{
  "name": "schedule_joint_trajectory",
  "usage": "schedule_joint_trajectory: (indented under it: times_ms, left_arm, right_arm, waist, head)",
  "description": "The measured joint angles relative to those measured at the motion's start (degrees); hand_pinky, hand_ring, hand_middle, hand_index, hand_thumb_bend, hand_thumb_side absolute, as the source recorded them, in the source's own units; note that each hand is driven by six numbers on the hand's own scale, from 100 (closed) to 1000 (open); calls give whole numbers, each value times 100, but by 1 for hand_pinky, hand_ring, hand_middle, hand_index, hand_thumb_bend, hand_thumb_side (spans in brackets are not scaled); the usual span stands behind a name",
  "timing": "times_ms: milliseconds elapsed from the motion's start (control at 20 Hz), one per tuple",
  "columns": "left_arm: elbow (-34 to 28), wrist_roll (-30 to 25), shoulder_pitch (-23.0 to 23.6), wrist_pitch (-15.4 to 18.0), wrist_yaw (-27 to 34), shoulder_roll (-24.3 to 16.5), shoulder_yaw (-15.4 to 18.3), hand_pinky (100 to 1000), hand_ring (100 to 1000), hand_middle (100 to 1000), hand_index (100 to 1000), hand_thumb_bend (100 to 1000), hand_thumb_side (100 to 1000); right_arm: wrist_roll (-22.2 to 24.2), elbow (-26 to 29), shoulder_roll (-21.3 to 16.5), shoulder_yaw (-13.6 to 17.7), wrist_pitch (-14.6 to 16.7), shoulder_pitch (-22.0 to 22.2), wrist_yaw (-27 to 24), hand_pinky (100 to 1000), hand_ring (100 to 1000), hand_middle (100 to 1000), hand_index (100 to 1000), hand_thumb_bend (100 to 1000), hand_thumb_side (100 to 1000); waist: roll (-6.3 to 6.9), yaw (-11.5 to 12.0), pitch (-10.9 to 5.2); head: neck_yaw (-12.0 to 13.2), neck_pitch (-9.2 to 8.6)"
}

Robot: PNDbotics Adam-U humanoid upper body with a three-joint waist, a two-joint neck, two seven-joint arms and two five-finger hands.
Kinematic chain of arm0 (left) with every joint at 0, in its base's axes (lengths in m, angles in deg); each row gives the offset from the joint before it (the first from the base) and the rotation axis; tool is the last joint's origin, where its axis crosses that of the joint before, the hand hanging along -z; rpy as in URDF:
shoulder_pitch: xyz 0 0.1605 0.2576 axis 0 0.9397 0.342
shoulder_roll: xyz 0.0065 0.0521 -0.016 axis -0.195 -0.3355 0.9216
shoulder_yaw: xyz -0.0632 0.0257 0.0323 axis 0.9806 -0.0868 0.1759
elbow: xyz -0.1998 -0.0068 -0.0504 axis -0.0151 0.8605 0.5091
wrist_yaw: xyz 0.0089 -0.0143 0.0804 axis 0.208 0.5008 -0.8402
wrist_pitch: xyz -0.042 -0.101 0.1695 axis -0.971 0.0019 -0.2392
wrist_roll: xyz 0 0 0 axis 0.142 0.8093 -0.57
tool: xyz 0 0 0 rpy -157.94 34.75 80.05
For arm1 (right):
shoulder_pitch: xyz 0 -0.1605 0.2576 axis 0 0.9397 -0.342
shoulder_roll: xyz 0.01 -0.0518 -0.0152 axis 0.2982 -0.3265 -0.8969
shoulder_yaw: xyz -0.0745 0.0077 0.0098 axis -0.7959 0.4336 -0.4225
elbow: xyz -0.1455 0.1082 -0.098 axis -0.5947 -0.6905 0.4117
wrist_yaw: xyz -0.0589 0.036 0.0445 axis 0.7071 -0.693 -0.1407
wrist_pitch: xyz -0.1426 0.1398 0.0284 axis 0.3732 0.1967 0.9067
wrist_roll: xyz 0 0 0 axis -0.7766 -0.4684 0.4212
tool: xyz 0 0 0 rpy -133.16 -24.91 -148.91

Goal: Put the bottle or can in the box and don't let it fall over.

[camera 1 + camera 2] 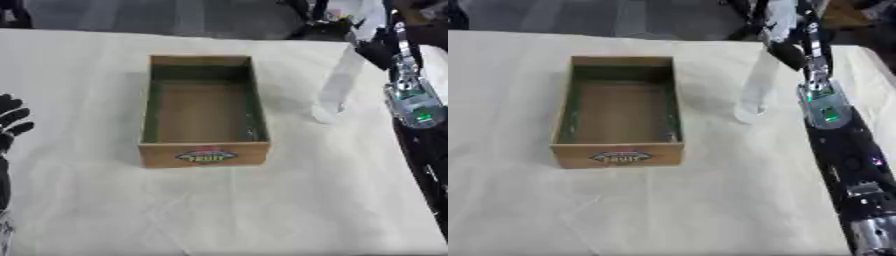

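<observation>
A clear bottle (337, 87) stands upright on the cloth-covered table (219, 210), just to the right of an open wooden box (204, 111) with a green-painted interior and a label on its near end. The box holds nothing, so the main job lies ahead: the bottle has yet to go inside, and nothing has tipped over so far.

The robot's right hand (787, 52) reaches in from the upper right and sits at the top of the bottle, near its neck. The dark fingers appear to close around the upper part of the bottle, though blur at that spot keeps this from being certain (whether the base rests on the cloth or hangs just above it cannot be told either). The right forearm (842, 145), black with a green light, runs down the table's right side.

The left hand (10, 120) rests idle at the left edge, fingers spread and pointing right, holding nothing.

By this reading the task is at its opening stage. What remains is carrying the bottle left over the box wall, lowering it to the floor and letting go with it upright.
</observation>
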Motion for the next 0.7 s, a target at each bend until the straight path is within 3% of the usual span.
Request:
schedule_joint_trajectory:
  times_ms: [700]
  left_arm:
    - [0, 0, 0, 0, 0, 0, 0, 754, 774, 723, 816, 316, 837]
  right_arm:
    - [183, 59, 3, -71, -5, -106, -107, 713, 841, 908, 1000, 626, 568]
  waist:
    - [-1, 60, -14]
  head:
    - [24, 0]
